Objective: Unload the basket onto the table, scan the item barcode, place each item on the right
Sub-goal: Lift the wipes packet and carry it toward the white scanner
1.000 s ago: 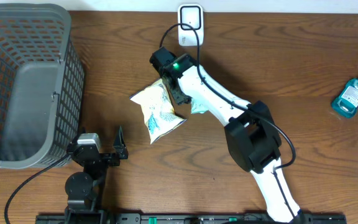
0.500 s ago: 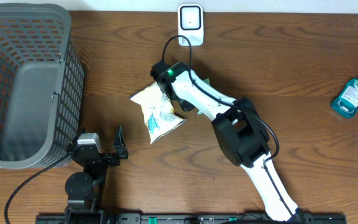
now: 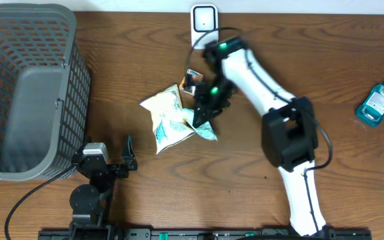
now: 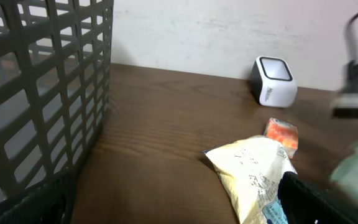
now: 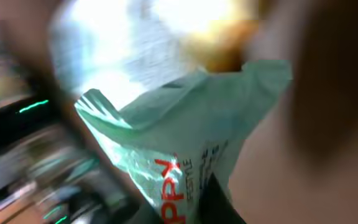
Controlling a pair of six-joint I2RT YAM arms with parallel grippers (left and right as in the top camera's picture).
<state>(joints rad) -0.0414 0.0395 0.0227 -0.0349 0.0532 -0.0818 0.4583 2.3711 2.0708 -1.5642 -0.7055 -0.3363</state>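
Glossy plastic pouch (image 5: 185, 143), grained wooden table (image 3: 132, 47)

Your right arm (image 3: 255, 77) wears white link covers between bulky black joint housings, with small green lights (image 3: 222, 47) near the wrist. Your left arm (image 3: 85, 197) is all black, topped by a grey block (image 3: 94, 151), with slim black fingers (image 3: 129, 145) and a dark cable (image 3: 25, 193) at its base.

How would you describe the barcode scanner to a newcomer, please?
From the grey basket on the left, follow the table's far edge to its middle. The scanner stands there: a small white rounded box, unlike the crinkled snack packets nearby.
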